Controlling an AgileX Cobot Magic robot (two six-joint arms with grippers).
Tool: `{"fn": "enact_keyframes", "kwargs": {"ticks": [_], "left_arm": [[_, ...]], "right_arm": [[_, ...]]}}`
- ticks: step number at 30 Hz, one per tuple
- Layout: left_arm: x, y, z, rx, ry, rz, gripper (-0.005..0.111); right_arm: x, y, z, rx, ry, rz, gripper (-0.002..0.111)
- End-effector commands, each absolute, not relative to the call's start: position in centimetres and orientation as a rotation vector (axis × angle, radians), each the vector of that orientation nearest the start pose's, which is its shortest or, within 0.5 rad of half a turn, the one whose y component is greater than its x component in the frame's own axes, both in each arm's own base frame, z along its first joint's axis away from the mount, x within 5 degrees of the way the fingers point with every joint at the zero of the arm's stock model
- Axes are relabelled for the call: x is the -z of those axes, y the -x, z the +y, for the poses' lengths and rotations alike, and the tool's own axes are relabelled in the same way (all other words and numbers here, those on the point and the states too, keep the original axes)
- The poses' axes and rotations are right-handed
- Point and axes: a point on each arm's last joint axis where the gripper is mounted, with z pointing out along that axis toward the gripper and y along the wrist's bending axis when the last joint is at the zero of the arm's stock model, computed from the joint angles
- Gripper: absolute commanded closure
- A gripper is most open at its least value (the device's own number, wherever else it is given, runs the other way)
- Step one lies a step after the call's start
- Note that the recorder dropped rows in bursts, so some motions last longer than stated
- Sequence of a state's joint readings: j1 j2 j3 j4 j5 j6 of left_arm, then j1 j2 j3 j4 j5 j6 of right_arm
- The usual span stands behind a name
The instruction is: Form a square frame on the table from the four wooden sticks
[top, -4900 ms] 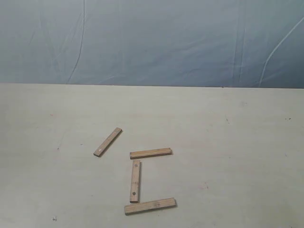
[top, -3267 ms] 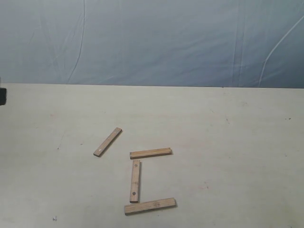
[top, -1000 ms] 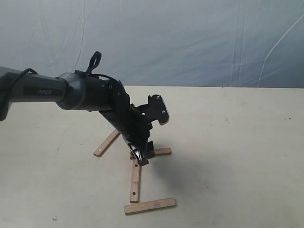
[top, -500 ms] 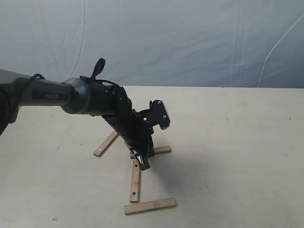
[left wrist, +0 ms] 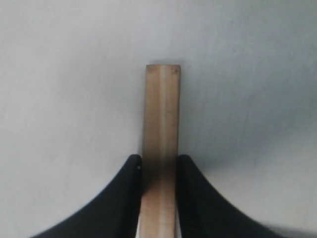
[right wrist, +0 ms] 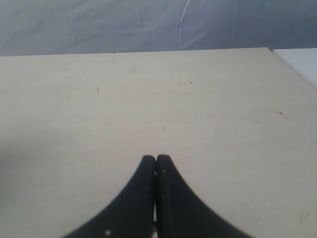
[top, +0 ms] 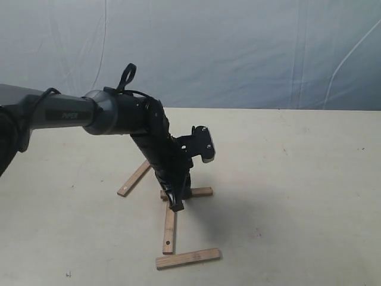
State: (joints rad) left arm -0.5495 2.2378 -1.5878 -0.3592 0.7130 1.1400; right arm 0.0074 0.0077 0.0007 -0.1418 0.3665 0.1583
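The middle stick (top: 169, 232) lay on the surface (top: 297, 196), running away from the left end of the near stick (top: 188, 258), with its dotted end just beside that stick. The left gripper (top: 177, 207) was closed across the far stick near its middle, one finger against each long edge. Whether the far stick was off the surface could not be told.

It looked light, stiff and thin, not fragile. Its smooth, narrow edges probably gave the fingers little to bite on. Held near its middle, it would likely stay fairly steady when carried.

The far stick (top: 201, 192) lay farther back, roughly parallel to the near stick and partly hidden by the gripper. The loose stick (top: 133, 179) lay slanted, well apart, back and left of the near stick. The right gripper (right wrist: 156, 163) was closed on nothing over bare surface, with no stick in its view
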Motion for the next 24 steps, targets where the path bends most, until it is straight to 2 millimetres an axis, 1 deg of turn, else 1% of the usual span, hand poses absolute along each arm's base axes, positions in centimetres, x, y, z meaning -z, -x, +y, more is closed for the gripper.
{"fn": "enact_keyframes", "kwargs": {"ticks": [1,4,7,11,14,15,16,19,22,24], "left_arm": [[-13.1,-38.3,-25.6,0.193,-1.894,2.038,0.107],[-13.3,-38.7,-25.3,0.173,-1.885,2.033,0.107],[-13.5,-39.0,-24.7,0.140,-1.915,2.028,0.107],[-14.3,-39.8,-23.3,0.104,-1.906,2.021,0.107],[-15.2,-40.4,-22.1,0.074,-1.914,1.981,0.107],[-15.7,-40.9,-21.3,0.074,-1.922,1.945,0.107],[-15.8,-41.0,-21.0,0.079,-1.927,1.931,0.107],[-16.1,-41.6,-20.1,0.104,-2.008,1.778,0.107],[-16.3,-42.0,-19.5,0.147,-2.016,1.678,0.107],[-16.5,-42.2,-19.4,0.165,-2.009,1.646,0.107]], "right_arm": [[-18.1,-5.3,-0.4,0.024,-0.043,1.837,0.109],[-18.1,-5.3,-0.4,0.024,-0.043,1.837,0.109],[-18.1,-5.3,-0.4,0.024,-0.043,1.837,0.109],[-18.1,-5.3,-0.4,0.024,-0.043,1.837,0.109],[-18.1,-5.3,-0.4,0.024,-0.043,1.837,0.109],[-18.1,-5.3,-0.4,0.024,-0.043,1.837,0.109],[-18.1,-5.3,-0.4,0.024,-0.043,1.837,0.109],[-18.1,-5.3,-0.4,0.024,-0.043,1.837,0.109],[-18.1,-5.3,-0.4,0.024,-0.043,1.837,0.109],[-18.1,-5.3,-0.4,0.024,-0.043,1.837,0.109]]}}
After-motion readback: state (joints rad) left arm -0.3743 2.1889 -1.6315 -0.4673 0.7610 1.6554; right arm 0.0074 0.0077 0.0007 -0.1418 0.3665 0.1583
